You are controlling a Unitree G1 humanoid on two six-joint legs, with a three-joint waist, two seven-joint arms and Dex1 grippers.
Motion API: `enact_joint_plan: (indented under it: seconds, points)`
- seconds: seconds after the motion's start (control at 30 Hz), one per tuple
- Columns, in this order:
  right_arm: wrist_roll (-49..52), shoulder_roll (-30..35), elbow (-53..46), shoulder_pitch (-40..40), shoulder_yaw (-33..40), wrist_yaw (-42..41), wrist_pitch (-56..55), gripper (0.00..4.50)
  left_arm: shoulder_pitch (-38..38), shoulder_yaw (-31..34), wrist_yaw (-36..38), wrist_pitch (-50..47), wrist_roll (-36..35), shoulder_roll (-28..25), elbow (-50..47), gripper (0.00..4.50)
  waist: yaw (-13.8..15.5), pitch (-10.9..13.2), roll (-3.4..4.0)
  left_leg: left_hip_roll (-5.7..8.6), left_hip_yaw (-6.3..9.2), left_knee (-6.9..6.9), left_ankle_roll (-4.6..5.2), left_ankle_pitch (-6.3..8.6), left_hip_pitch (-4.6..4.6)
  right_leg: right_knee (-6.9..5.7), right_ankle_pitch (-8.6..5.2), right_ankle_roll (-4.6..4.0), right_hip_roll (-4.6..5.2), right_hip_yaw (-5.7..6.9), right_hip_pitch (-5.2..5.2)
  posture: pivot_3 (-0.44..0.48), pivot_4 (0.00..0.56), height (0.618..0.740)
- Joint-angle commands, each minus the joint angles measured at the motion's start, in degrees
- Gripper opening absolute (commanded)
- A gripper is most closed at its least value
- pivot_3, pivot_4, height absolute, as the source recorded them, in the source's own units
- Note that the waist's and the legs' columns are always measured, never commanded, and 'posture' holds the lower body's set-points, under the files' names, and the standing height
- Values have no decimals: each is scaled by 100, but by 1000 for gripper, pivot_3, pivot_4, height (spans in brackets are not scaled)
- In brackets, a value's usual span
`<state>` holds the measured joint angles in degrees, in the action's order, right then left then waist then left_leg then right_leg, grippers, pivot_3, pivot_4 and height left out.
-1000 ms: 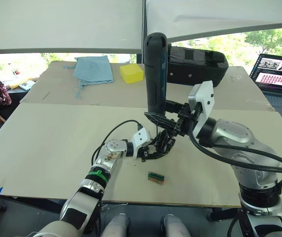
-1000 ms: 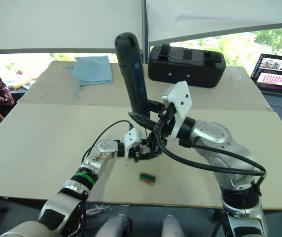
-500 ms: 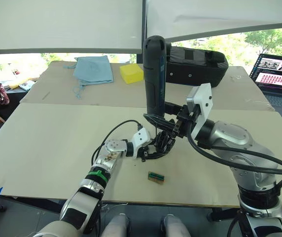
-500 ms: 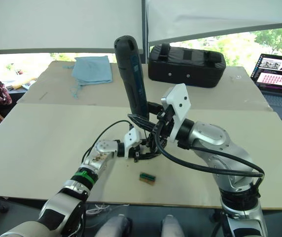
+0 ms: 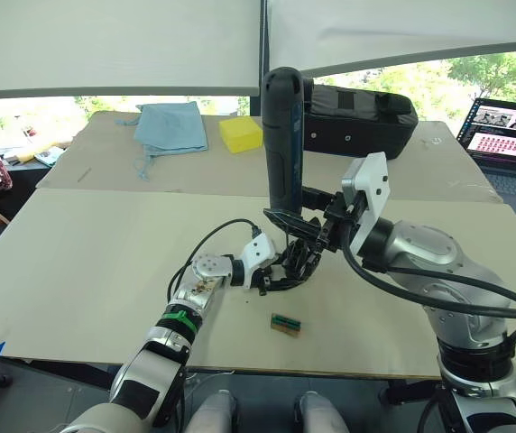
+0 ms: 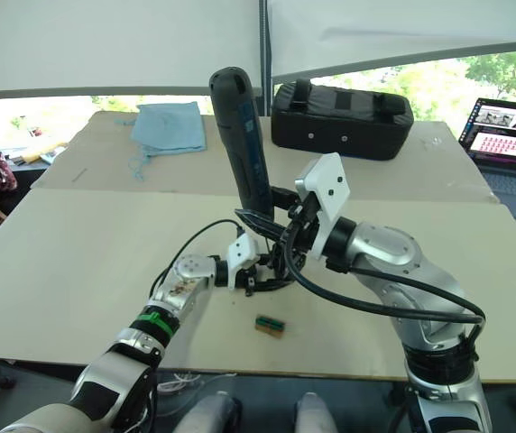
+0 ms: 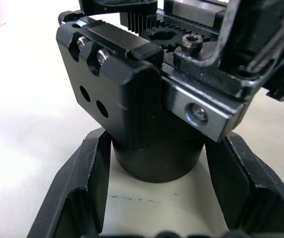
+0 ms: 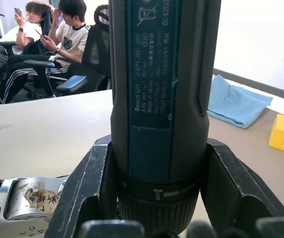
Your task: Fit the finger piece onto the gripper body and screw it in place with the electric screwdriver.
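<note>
Left end effector (image 5: 271, 275), frame centre, clamped around round base of small chunky black gripper body (image 7: 152, 99) resting on beige desk (image 5: 87, 262). Right end effector (image 5: 296, 225) clamped on upright thick dark-grey cylindrical electric screwdriver (image 5: 283, 135), tip directly over the body. Small green block (image 5: 284, 324) lower centre.

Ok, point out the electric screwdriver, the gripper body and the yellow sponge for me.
electric screwdriver (image 5: 282, 135): left eye view, middle of its upright barrel.
gripper body (image 7: 132, 94): left wrist view, its black front block between the left gripper's fingers.
yellow sponge (image 5: 240, 133): left eye view, its top face.
</note>
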<state>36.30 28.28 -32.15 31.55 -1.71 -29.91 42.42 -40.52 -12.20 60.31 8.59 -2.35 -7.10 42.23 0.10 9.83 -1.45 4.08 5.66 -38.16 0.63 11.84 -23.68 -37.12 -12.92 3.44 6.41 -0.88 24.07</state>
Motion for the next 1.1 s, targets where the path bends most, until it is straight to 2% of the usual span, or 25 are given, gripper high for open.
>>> enact_joint_plan:
  seconds: [0.03, 1.1]
  points:
    - [68, 24, -290, 160, 110, -22, -86, 1915, -164, 87, -42, 76, -104, 56, -20, 2297, 0, 0, 0, 0, 0, 0, 0, 0, 0, 0, 0, 0, 0, 0, 0, 0, 150, 740]
    - [-139, -77, -36, 193, 70, -104, -159, 1915, -197, 99, -61, 133, -86, 19, 40, 2297, -14, 0, 0, 0, 0, 0, 0, 0, -3, 0, 0, 0, 0, 0, 3, 0, 150, 740]
